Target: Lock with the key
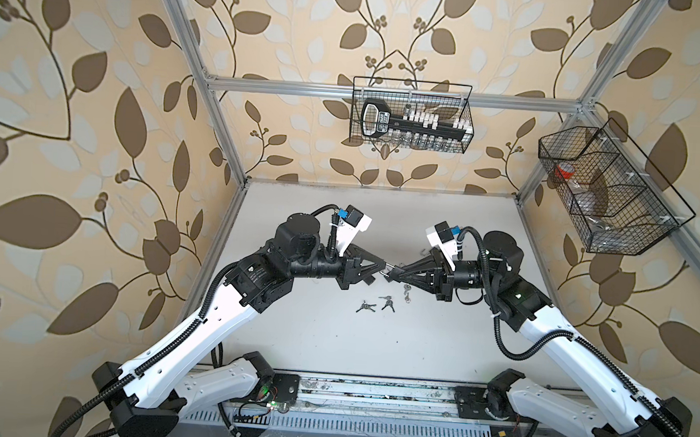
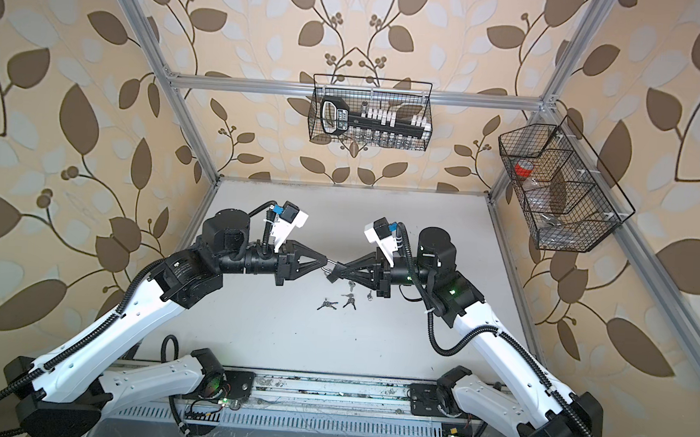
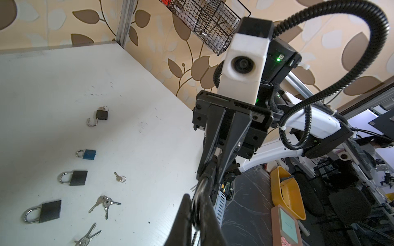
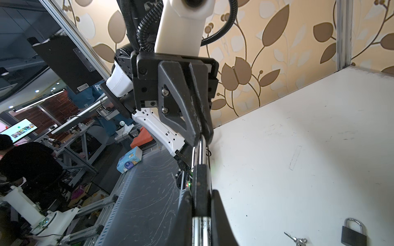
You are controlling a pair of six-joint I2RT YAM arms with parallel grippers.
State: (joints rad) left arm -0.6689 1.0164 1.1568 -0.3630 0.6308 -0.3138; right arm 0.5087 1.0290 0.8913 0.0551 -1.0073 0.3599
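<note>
Above the middle of the table my two grippers meet tip to tip. My right gripper [image 1: 395, 271] [image 4: 201, 193] is shut on the black body of a padlock [image 4: 200, 183]. The padlock's silver shackle [image 4: 200, 149] runs from the body into my left gripper [image 1: 385, 266] [image 3: 197, 204], which is shut on it. A silver piece [image 4: 200, 230] shows between the right fingers behind the body; I cannot tell whether it is the key. Loose keys [image 1: 366, 307] [image 3: 104, 203] lie on the table below.
In the left wrist view an open padlock [image 3: 102, 115], a blue padlock [image 3: 89, 154] and two black padlocks [image 3: 77, 177] [image 3: 50, 212] lie in a row on the white table [image 1: 332, 343]. Wire baskets [image 1: 411, 115] [image 1: 608, 189] hang on the back and right walls.
</note>
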